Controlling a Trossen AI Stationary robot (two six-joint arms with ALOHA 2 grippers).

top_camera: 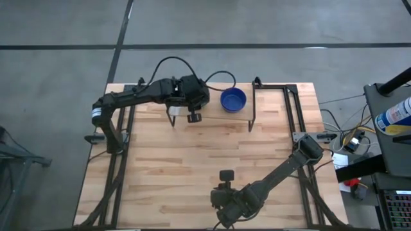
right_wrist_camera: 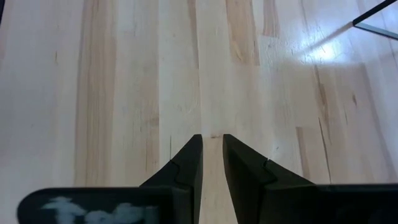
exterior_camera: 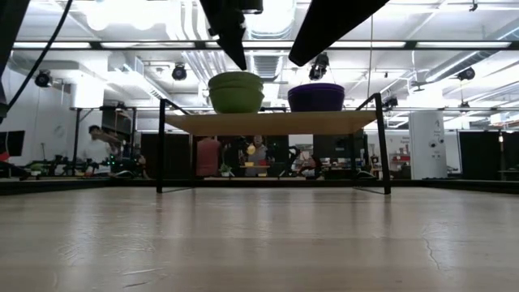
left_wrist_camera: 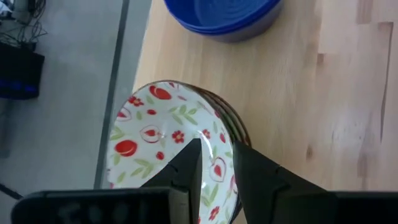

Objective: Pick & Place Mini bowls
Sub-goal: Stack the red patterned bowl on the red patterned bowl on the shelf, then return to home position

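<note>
A cream-white mini bowl with a red floral pattern [left_wrist_camera: 165, 140] tops a stack of like bowls [exterior_camera: 236, 92] on a raised wooden shelf [exterior_camera: 272, 122] at the table's far side. My left gripper [left_wrist_camera: 217, 146] comes down on it and is open above its rim; in the high view the arm [top_camera: 191, 96] hides the stack. Stacked blue mini bowls [top_camera: 233, 99] [left_wrist_camera: 221, 15] stand on the shelf to the right of it. My right gripper [top_camera: 226, 174] [right_wrist_camera: 212, 138] hovers part open over bare wood near the table's front edge. My left gripper is still above the patterned bowl's rim [left_wrist_camera: 219, 127], neither finger [left_wrist_camera: 186, 165] yet inside the bowl or beside it. The fingers slant down from above. The bowl lies nested on the bowls below, whose rims [left_wrist_camera: 241, 134] peek out beside it; no gap shows in the low view.
The shelf stands on thin black metal legs [exterior_camera: 160, 146] [top_camera: 252, 106], with open table beneath and in front of it. The wide wooden tabletop [top_camera: 192, 154] stretches between the two arms. Black frame rails [top_camera: 298, 115] run along the table's sides.
</note>
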